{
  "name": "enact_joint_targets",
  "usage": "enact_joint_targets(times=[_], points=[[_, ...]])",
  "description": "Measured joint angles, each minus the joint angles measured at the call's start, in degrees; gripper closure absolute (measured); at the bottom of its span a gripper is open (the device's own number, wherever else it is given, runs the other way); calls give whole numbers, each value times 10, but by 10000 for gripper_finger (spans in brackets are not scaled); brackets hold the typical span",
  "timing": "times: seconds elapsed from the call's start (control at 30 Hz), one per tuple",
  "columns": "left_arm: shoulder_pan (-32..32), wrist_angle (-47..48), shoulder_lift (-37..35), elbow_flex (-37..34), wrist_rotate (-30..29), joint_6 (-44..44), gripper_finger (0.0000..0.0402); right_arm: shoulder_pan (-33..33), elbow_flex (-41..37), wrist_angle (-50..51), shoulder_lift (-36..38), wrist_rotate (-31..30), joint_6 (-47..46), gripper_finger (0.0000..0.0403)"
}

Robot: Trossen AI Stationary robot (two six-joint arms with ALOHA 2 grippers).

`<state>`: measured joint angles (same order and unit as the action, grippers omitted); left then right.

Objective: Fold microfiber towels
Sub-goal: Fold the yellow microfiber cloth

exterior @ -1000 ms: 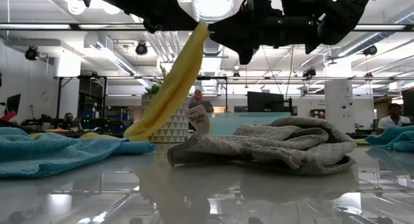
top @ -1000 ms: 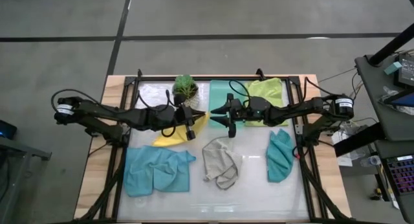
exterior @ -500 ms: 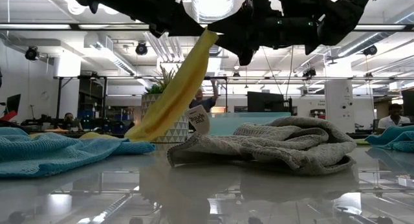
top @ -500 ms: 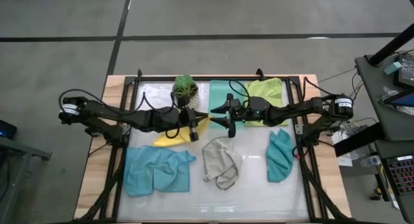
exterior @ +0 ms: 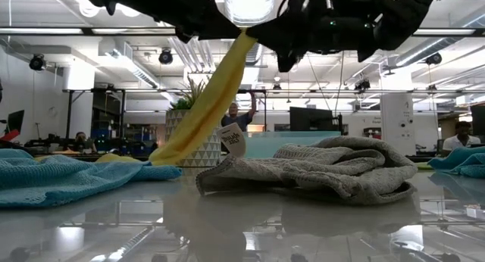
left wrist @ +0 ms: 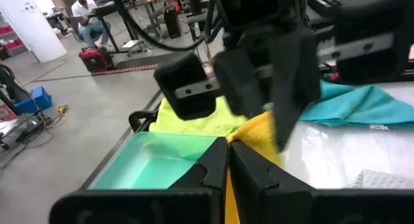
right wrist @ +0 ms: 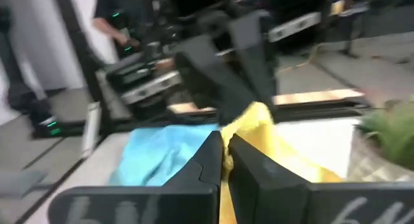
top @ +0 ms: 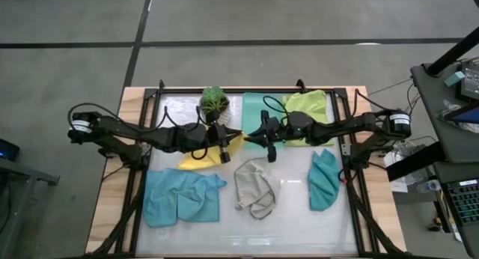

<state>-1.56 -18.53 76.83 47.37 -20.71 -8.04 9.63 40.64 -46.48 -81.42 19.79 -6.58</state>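
The yellow towel [top: 203, 156] slants up from the table to a raised corner between my two grippers. My left gripper [top: 227, 138] comes from the table's left and my right gripper [top: 253, 135] from the right. Both are shut on that corner and almost meet tip to tip. In the low view the yellow towel [exterior: 201, 103] hangs as a narrow band. The light blue towel [top: 183, 199], the grey towel [top: 254, 188] and the teal towel [top: 323, 178] lie crumpled on the near half. The lime green towel [top: 308, 108] lies at the far right. My left gripper pinches the yellow towel's raised corner [left wrist: 249, 130] between its two fingers, reaching in level from the table's left. The towel hangs slanting below, and its lower end [exterior: 163, 152] rests on the table. My right gripper pinches the same raised corner [right wrist: 249, 123] between its two fingers, level from the table's right. One layer or several, I cannot tell.
A mint-green tray [top: 254, 109] sits at the far middle under the lime towel's edge. A potted plant [top: 215, 102] stands just behind my left gripper. The table's black frame rails [top: 142, 169] run along its sides. People show in the room beyond.
My right gripper, open a second ago around the yellow towel's raised corner, has shut on it. My left gripper has held that corner nearly still, and the towel's lower end has stayed on the table.
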Motion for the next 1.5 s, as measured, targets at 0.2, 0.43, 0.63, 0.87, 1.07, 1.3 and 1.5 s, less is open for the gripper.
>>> enact_joint_targets(times=[0.2,0.43,0.63,0.87,1.07,1.3,1.5], points=[[2,33,3,-1,54,5,350,-6,0,204,63,48,54,394],[5,43,8,-29,60,12,280,-20,0,391,111,47,89,394],[14,40,13,-47,68,-7,261,-31,-1,465,120,46,96,394],[23,37,49,-56,70,-8,260,-31,-1,465,119,46,109,394],[25,21,117,-34,71,-21,260,-31,-1,461,119,46,122,394],[30,21,161,-4,71,-49,260,-31,-1,471,119,46,122,394],[43,26,161,-3,71,-61,260,-31,-2,474,119,46,122,394]])
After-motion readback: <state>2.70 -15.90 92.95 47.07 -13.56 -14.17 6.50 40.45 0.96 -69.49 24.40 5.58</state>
